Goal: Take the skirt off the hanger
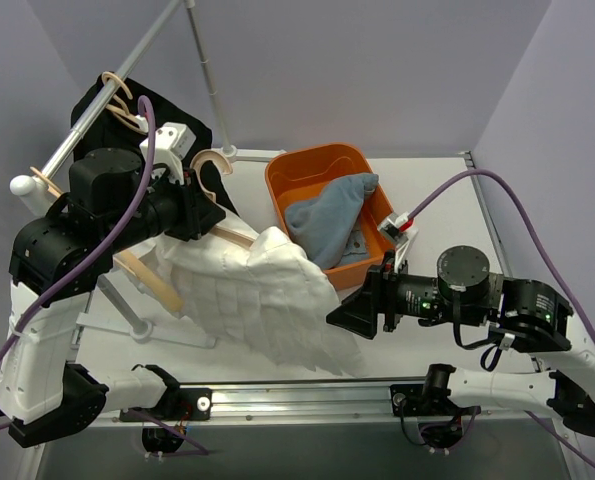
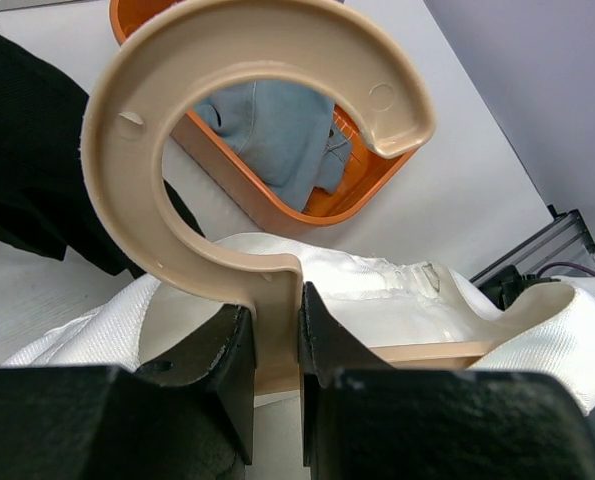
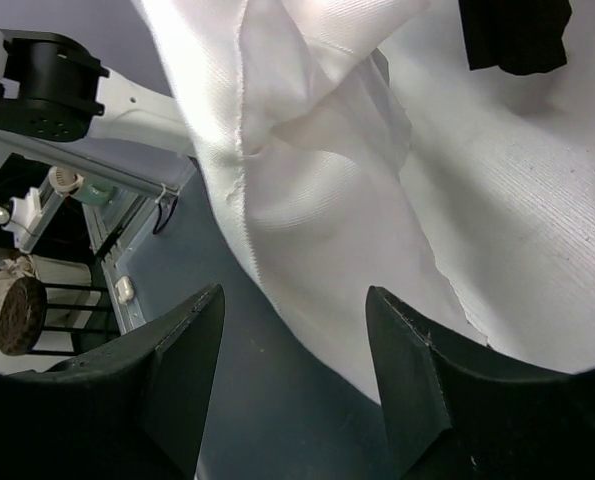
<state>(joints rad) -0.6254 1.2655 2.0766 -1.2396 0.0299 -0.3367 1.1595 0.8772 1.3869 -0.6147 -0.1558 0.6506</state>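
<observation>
Left end effector [image 2: 275, 335] grips hanger [image 2: 112, 200]; skirt [image 3: 307, 200] seemingly just beyond gaping right end effector [image 3: 295, 305].

No legible text, labels or numbers in any view. Hanger [image 2: 127, 200] shows only blank round mould marks.

skirt [image 1: 267, 300]: white, fine ribbed weave, feather-like tiers
hanger [image 2: 127, 180]: pale beige, plain
basket [image 1: 317, 153]: bright orange
cloth [image 1: 327, 215] in basket: dusty blue-grey
garment [image 2: 27, 150]: black
cables [image 1: 151, 140]: purple
table [image 1: 427, 190]: white
walls [image 1: 377, 70]: pale lilac
left gripper [image 2: 275, 310]: matt black
right gripper [image 3: 292, 300]: matt black
</observation>
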